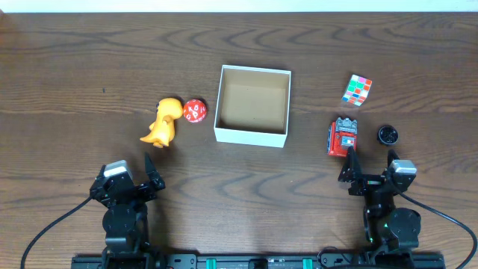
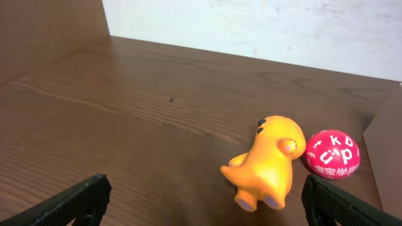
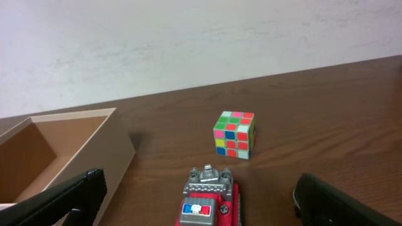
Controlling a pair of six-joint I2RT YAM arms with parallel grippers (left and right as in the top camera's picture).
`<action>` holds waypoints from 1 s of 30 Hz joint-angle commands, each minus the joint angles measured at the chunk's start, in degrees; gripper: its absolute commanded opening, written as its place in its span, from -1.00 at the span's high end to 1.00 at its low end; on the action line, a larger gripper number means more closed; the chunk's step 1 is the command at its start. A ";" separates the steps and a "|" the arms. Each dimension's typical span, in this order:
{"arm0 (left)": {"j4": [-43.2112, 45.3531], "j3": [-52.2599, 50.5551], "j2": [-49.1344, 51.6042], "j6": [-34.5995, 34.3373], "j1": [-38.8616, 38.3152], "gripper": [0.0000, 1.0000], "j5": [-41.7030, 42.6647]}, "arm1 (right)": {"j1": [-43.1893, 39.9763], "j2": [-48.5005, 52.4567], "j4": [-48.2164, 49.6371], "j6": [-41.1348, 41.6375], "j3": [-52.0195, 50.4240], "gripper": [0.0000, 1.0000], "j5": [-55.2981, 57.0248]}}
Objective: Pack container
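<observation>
The container (image 1: 252, 135), a square shallow white box with a brown inside, stands mid-table and holds nothing; its corner shows in the right wrist view (image 3: 119, 150). An orange dinosaur toy (image 1: 163, 122) and a red ball with white letters (image 1: 195, 111) lie left of it, both seen in the left wrist view: dinosaur (image 2: 269, 162), ball (image 2: 333, 154). A red fire truck toy (image 1: 343, 137) (image 3: 211, 201), a colour cube (image 1: 357, 90) (image 3: 234, 135) and a small black round object (image 1: 387, 135) lie to its right. My left gripper (image 1: 132, 175) (image 2: 204, 204) is open and empty. My right gripper (image 1: 371, 166) (image 3: 201, 198) is open, the truck just ahead between its fingers.
The dark wood table (image 1: 89, 67) reaches to a white wall at the back. Both arm bases stand at the front edge.
</observation>
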 commanded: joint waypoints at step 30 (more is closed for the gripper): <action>-1.66 -0.90 0.13 0.55 -0.17 -0.96 -0.07 | -0.70 0.59 5.09 -3.26 1.68 -0.98 1.70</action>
